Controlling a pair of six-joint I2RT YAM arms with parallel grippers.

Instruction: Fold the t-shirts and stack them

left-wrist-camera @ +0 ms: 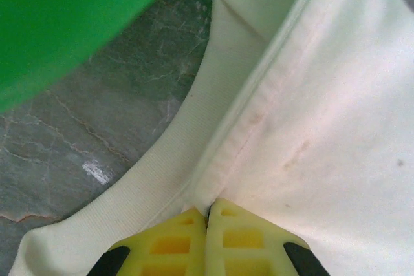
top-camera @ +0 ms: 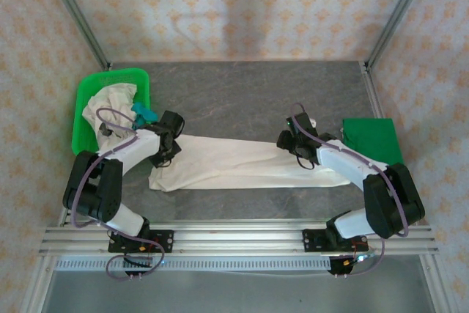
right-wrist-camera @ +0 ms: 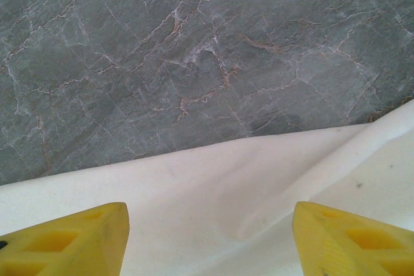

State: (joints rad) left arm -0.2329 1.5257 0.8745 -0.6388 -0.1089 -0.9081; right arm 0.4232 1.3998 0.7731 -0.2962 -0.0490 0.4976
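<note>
Fingers [left-wrist-camera: 178, 240] of the left gripper [left-wrist-camera: 207, 214] pinch the cream t-shirt [left-wrist-camera: 323, 127] at its collar [left-wrist-camera: 162, 159]; the right gripper [right-wrist-camera: 207, 234], gaping above its edge, should clamp before any pull.

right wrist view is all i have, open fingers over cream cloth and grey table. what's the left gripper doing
Observer: The left gripper is shut on the spread t-shirt, right at its ribbed collar.
Operator: where's that on the table
Observer: At the shirt's left end, beside the green basket.
Operator: anything in the basket
Observer: Another cream shirt, with a teal one poking out at the basket's right side.
</note>
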